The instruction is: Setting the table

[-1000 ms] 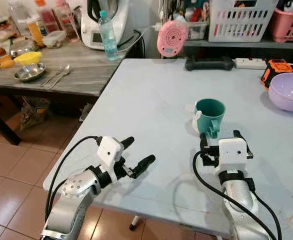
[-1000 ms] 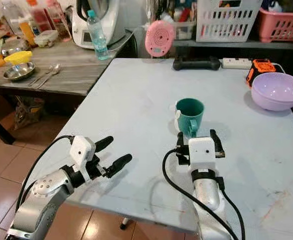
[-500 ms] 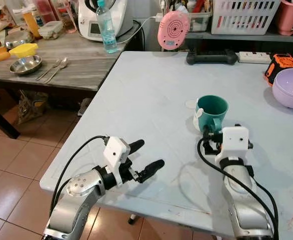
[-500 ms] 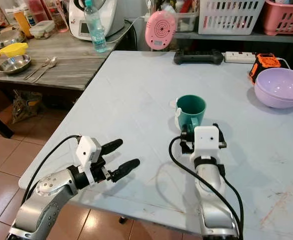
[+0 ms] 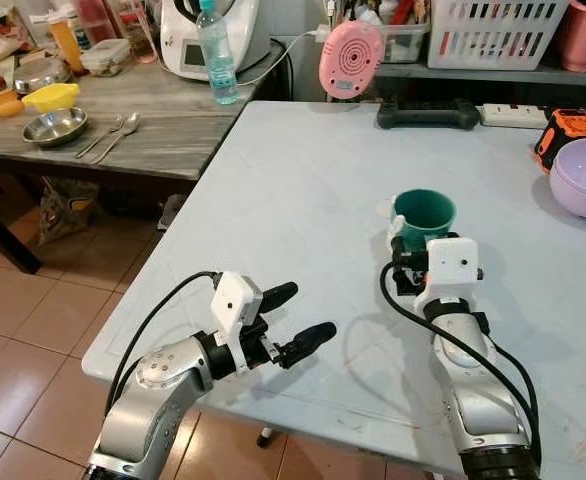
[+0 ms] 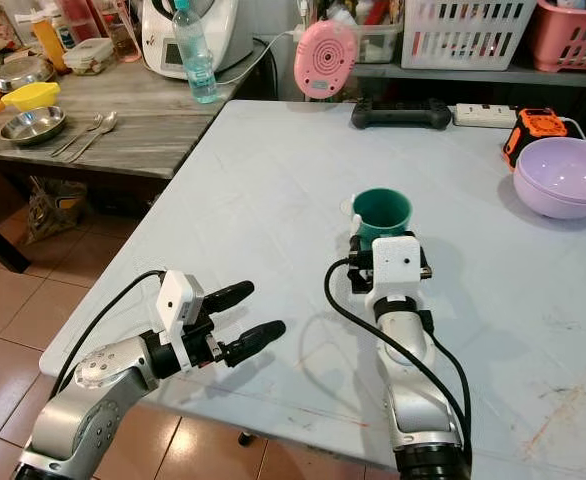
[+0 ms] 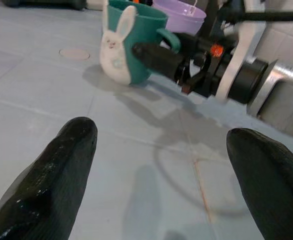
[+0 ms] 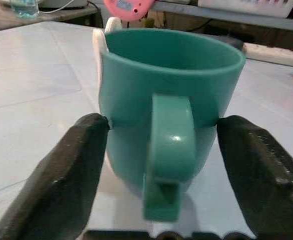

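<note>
At table's middle, right gripper (image 8: 159, 150) fingers apart, flanking green mug (image 5: 424, 218); handle at 6 o'clock. Grasp step; next: close on mug. Left gripper (image 5: 295, 320) open, idle.

A home kitchen: cluttered counter (image 5: 123, 135), kitchen appliance (image 5: 213, 35), metal bowl (image 5: 55, 126).

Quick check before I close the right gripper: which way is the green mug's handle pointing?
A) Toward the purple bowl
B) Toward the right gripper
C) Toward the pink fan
B: in the right wrist view the green mug shows its handle facing the right gripper, centred between the open fingers.
</note>
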{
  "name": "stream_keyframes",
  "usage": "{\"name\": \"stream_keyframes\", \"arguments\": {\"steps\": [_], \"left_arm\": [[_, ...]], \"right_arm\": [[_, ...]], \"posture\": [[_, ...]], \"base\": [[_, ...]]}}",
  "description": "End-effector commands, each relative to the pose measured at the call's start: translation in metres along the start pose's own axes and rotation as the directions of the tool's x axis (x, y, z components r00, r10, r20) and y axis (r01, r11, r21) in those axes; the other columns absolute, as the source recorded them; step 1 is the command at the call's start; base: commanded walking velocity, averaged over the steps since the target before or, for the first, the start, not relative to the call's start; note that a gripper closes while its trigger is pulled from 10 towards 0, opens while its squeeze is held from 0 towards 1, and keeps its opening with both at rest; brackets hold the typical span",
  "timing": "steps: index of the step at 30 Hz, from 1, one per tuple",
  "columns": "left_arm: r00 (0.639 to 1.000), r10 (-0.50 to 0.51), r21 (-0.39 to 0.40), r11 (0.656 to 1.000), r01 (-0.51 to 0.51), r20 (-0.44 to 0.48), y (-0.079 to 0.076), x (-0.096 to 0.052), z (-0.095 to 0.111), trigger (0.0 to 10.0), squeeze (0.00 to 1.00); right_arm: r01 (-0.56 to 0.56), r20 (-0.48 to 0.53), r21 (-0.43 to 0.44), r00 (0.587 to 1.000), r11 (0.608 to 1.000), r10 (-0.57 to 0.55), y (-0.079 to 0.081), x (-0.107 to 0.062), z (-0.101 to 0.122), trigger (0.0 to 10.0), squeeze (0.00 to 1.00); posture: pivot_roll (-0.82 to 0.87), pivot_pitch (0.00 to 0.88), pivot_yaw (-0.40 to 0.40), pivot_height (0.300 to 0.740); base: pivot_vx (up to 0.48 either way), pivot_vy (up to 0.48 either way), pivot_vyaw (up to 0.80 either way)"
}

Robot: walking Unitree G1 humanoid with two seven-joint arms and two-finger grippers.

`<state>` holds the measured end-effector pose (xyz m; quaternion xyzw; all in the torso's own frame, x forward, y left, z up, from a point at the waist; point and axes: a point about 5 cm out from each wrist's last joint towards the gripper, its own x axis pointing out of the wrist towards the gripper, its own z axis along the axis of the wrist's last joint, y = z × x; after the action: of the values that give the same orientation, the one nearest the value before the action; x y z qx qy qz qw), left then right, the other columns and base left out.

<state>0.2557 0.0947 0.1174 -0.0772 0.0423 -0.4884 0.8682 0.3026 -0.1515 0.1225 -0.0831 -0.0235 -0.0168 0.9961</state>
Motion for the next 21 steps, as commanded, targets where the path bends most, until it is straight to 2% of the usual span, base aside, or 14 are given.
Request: {"name": "stream_keyframes", "arguments": {"steps": [1,11,21], "left_arm": [[1.0,-0.007,0.005,1.0,0.007,0.003,0.001,-0.0001,0.0043,10.0,0.0],[0.999,-0.033,-0.006,0.999,0.033,0.005,-0.0019,0.0012,0.007,10.0,0.0],[0.999,-0.034,-0.003,0.999,0.034,0.006,-0.0015,0.0037,0.0084,10.0,0.0]], "right_arm": [[-0.027,0.019,0.007,0.999,1.0,0.027,0.007,0.0014,0.004,0.0,0.0],[-0.009,0.015,0.007,1.0,1.0,0.009,0.0062,-0.0011,0.0006,0.0,0.0],[0.048,0.043,-0.001,0.998,0.999,-0.048,0.0015,-0.0005,0.0077,0.0,0.0]], "posture": [[-0.11,0.076,0.084,0.74],[-0.12,0.08,0.084,0.74],[-0.12,0.074,0.088,0.74]], "base": [[0.0,0.0,0.0],[0.0,0.0,0.0],[0.0,0.0,0.0]]}}
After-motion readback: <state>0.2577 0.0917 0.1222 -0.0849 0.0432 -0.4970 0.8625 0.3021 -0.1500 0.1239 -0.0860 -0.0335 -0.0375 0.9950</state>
